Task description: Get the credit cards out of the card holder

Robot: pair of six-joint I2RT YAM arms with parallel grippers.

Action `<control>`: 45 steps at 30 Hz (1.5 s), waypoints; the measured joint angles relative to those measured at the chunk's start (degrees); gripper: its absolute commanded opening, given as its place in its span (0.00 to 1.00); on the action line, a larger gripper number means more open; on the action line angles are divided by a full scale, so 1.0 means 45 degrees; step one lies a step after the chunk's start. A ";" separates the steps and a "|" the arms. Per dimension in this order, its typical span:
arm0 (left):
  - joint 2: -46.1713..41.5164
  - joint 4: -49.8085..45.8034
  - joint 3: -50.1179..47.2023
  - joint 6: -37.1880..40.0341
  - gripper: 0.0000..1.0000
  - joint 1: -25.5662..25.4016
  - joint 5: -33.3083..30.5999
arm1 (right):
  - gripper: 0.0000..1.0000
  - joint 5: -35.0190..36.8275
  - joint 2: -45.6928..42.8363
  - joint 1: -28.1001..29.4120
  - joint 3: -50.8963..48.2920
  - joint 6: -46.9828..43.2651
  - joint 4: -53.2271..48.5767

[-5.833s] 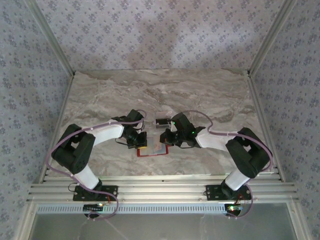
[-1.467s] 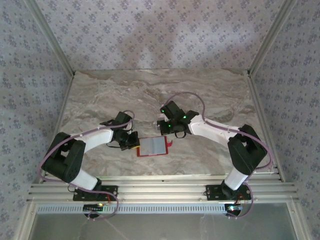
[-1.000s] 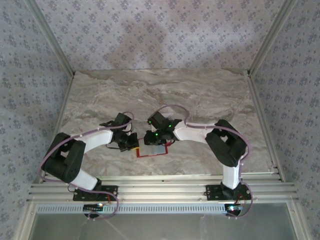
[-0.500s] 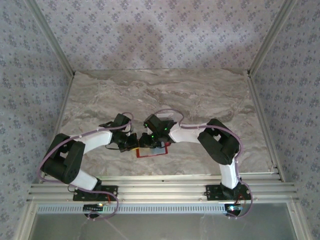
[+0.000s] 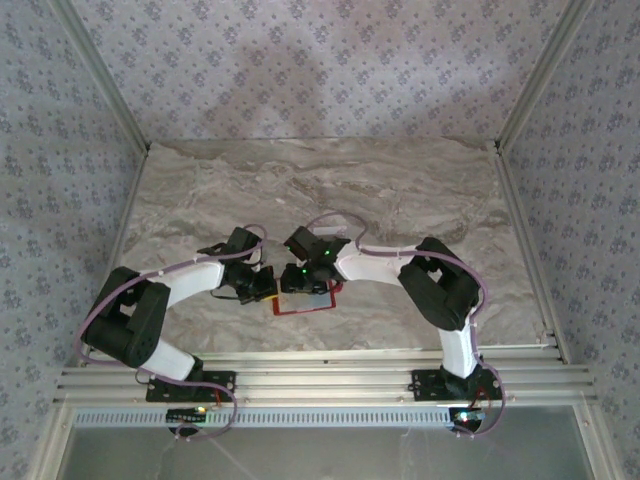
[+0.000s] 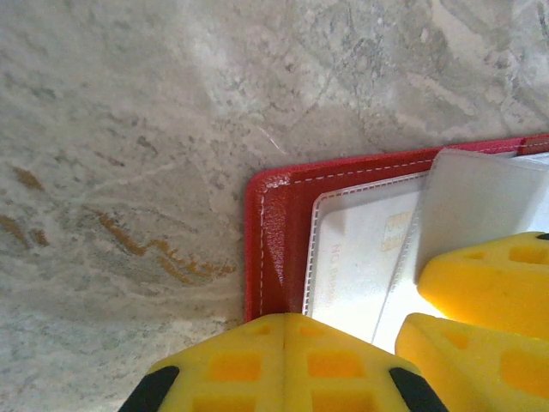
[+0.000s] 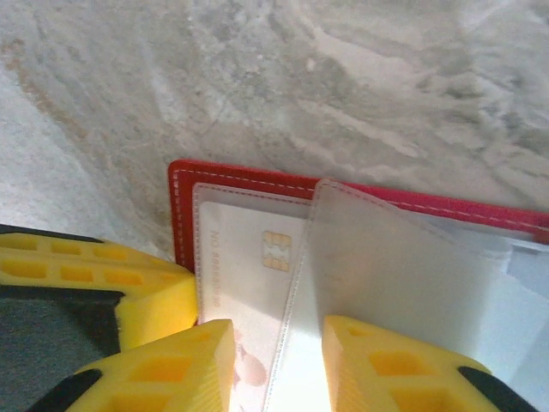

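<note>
Grey-veined marble tabletop [image 5: 400,190] carries the flat red folding card holder [image 5: 306,306], lying open toward 6 o'clock in the top view. The left gripper [image 5: 264,289] sits at its 9 o'clock edge and the right gripper [image 5: 300,284] over its 12 o'clock side. In the left wrist view, yellow fingers [image 6: 283,369] are clenched together at the holder's red border, at 6 o'clock. In the right wrist view, fingers stand parted, straddling a clear plastic sleeve [image 7: 386,266] beside a pale chipped credit card [image 7: 257,257].

Soft, even light fills the overhead view, with faint shadows on the bench [image 5: 420,190]. Up close, glare bleaches the card holder [image 7: 360,257] white between the blurred yellow fingers [image 7: 163,369] of the right end effector [image 7: 276,360]; marble beyond is sharp.
</note>
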 measured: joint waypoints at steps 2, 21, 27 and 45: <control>0.0000 0.0000 0.0000 0.0000 0.00 0.0000 0.0000 | 0.39 0.0350 0.0000 0.0117 0.0175 -0.0058 -0.0442; 0.0000 -0.0039 0.0000 0.0199 0.00 0.0010 0.0053 | 0.63 0.3716 -0.0058 0.0593 0.1209 -0.0733 -0.4410; 0.0000 -0.0044 0.0000 0.0238 0.00 0.0034 0.0058 | 0.60 0.4313 -0.0379 0.0520 0.1180 -0.0831 -0.5047; 0.0136 -0.0563 0.1088 0.0520 0.00 0.0029 0.0291 | 0.24 0.2074 -0.2968 -0.1083 -0.2011 -0.0758 -0.1972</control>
